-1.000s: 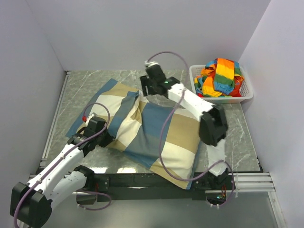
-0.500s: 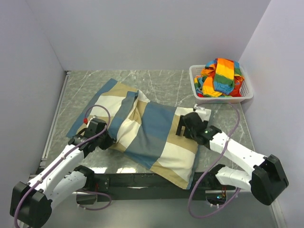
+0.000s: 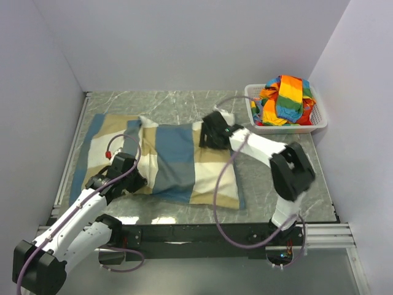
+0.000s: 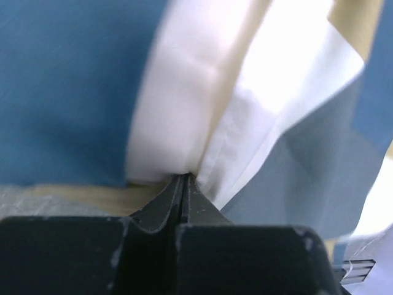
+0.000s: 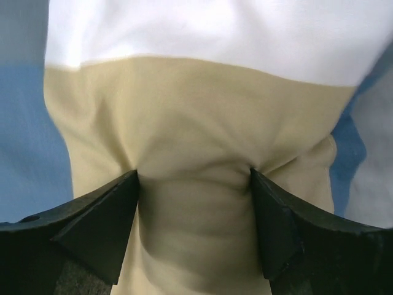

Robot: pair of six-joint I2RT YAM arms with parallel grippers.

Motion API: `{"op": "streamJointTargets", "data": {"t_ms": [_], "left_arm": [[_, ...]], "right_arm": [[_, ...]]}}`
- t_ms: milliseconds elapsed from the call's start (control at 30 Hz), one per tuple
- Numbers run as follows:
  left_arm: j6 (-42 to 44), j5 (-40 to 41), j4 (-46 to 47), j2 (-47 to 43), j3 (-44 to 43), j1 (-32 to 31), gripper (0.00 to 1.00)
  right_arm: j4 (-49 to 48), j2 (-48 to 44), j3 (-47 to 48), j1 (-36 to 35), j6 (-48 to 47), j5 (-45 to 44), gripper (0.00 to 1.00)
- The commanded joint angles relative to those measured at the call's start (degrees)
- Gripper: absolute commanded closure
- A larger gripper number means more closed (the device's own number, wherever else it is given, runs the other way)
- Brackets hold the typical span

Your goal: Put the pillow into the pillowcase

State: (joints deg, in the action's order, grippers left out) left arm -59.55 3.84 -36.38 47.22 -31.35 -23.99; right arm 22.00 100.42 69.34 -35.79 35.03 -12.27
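From my seat the job looks mostly done. The pillowcase [image 3: 178, 147] lies across the surface [image 3: 270, 184]. From its near edge back to its far edge, the middle and right parts are plump and rounded. I take that to mean the pillow is inside, since I can't pick out any of it with certainty in the overhead view. The left stretch of the case lies flat and slack against the surface, so I judge the pillow isn't seated along the full length. What's left is working it into that empty part, or pulling the cloth over it, and then squaring things up. I can't tell which end is the opening.

Nearest me, the left hand [image 4: 183, 181] is closed tight on the near-left edge of the case. Its wrist view shows blue cloth and a white fold running into the pinch. Whether that white is pillow or an off-white block, I can't say.

Farther back, the right hand [image 5: 194, 174] sits on the far side of the stuffed part. Its jaws are spread wide and the tips are dug into a tan block, with a hump of cloth between them. That reads to me as gripping, not pressing.

Beyond it, at the far right, a white basket [image 3: 316, 123] holds striped cloth [image 3: 285, 92], well apart from the work.
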Motion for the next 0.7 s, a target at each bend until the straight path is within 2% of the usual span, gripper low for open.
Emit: {"op": "streamJointTargets", "data": {"t_ms": [0, 67, 133, 200, 333, 367, 467, 533, 600, 633, 667], "left_arm": [[0.48, -1.9, 5.96, 1.28, -1.43, 0.52, 0.99], [-0.04, -3.21, 8.51, 3.13, -0.82, 0.61, 0.99], [-0.39, -7.95, 15.18, 6.12, 0.06, 0.61, 0.99], [-0.74, -10.85, 20.96, 8.83, 0.77, -0.35, 0.99], [1.36, -13.75, 24.58, 11.4, -1.69, -2.11, 0.99], [2.76, -15.33, 26.17, 11.66, -1.87, -2.81, 0.93], [3.82, -21.4, 31.35, 17.09, -3.62, -3.78, 0.89], [3.65, -22.55, 32.85, 19.04, -5.46, -5.62, 0.87], [3.83, -19.76, 30.42, 18.96, -6.7, -6.51, 0.8], [3.57, -15.13, 25.97, 18.0, -7.57, -6.68, 0.76], [3.04, -12.56, 23.57, 14.6, -7.76, -6.69, 0.67]], "right_arm": [[2.6, 11.53, 17.12, -0.87, -3.64, 0.6, 0.23], [4.8, 14.71, 21.34, 0.45, -5.31, -1.78, 0.23], [5.25, 15.07, 22.59, 3.25, -6.1, -3.28, 0.22], [4.9, 14.37, 23.12, 4.93, -6.64, -3.81, 0.22], [7.09, 10.86, 27.06, 5.65, -8.57, -4.87, 0.18], [7.35, 9.8, 27.07, 5.38, -8.66, -4.69, 0.17], [6.83, 4.97, 26.29, 3.54, -8.4, -2.06, 0.16], [6.48, 1.63, 24.54, 0.74, -7.87, -0.48, 0.15], [4.82, -1.52, 22.43, -1.29, -7.34, 0.93, 0.16], [4.2, -2.5, 20.15, -2.87, -7.34, 0.93, 0.16], [3.58, -3.38, 19.0, -5.32, -7.25, 0.59, 0.16]]}}
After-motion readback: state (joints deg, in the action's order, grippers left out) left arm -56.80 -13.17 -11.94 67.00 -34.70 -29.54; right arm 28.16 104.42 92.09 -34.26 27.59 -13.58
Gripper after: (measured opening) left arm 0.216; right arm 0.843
